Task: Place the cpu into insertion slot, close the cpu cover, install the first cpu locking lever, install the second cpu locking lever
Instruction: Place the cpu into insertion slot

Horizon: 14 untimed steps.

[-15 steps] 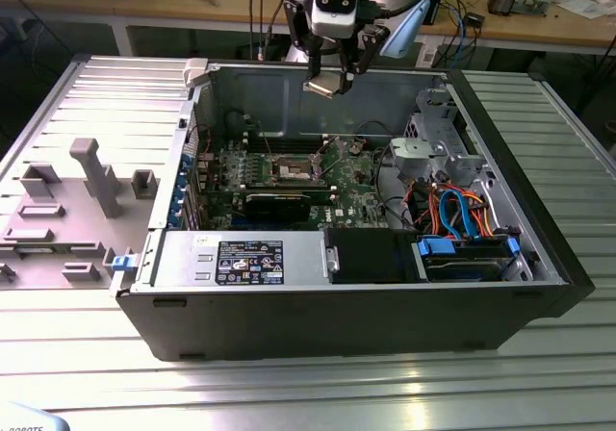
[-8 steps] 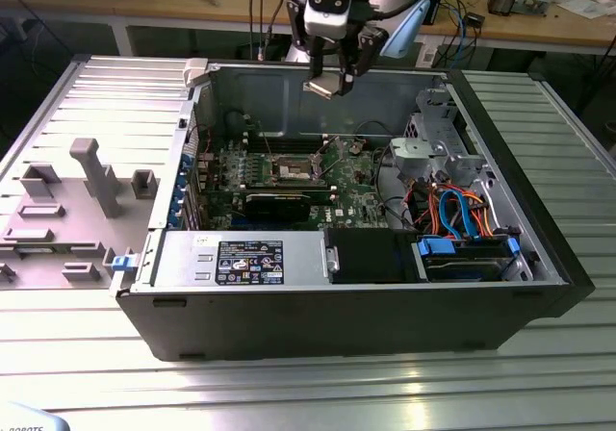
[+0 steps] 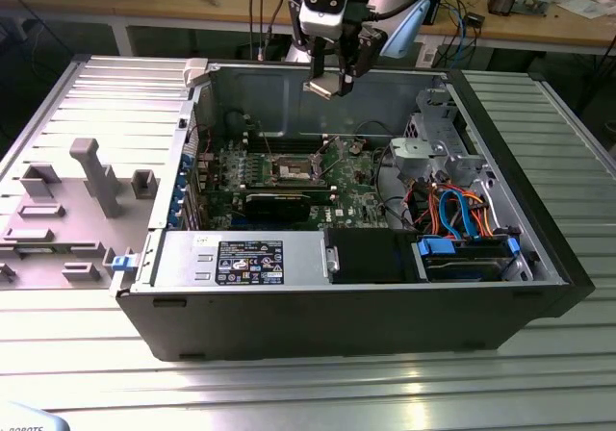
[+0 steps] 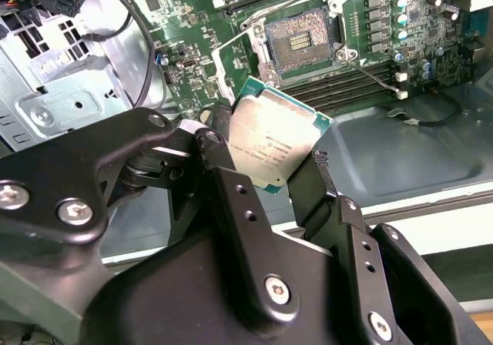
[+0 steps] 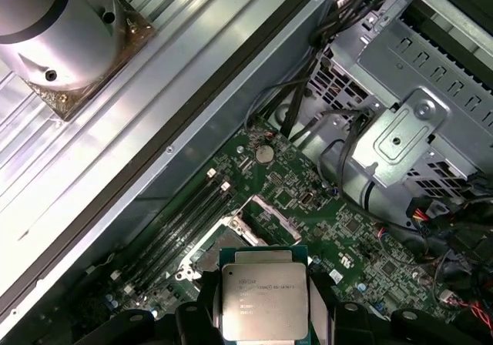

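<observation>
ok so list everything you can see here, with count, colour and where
computer case: one, black, open
table: one, ribbed metal, under the case
motherboard: one, green, inside the case
insertion slot: one, silvery rim, empty, mid-board
graphics card: one, black, beside the slot
drive cage: one, silver, exterior view's right
cables: several, orange and blue, by the cage
fixture tray: one, grey, exterior view's left
cpu: one, silvery, held above the board
gripper: one, black, shut on the cpu
</observation>
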Each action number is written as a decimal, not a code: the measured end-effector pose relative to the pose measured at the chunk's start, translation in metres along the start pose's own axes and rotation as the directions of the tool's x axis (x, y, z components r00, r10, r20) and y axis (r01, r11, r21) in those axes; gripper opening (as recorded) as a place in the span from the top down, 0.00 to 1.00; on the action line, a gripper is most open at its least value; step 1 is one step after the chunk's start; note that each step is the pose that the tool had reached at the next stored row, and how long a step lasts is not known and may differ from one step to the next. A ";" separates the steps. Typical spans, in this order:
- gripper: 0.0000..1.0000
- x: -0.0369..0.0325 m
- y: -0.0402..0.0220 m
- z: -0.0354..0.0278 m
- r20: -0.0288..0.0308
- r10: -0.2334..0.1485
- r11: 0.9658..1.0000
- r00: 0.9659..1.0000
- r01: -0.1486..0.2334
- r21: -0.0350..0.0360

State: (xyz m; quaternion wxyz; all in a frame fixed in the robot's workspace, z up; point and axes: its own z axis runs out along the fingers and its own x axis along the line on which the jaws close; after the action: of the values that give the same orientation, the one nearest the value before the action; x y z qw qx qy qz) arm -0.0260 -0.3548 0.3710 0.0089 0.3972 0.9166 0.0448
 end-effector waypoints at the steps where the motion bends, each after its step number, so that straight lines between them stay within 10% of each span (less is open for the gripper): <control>1: 0.46 0.0000 0.0000 0.0001 0.000 0.001 1.000 1.000 -0.001 0.000; 14: 0.46 0.0000 0.0000 0.0001 0.000 0.005 1.000 1.000 -0.005 0.000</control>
State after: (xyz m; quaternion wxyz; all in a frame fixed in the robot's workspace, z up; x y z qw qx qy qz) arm -0.0260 -0.3548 0.3709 0.0090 0.3994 0.9156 0.0448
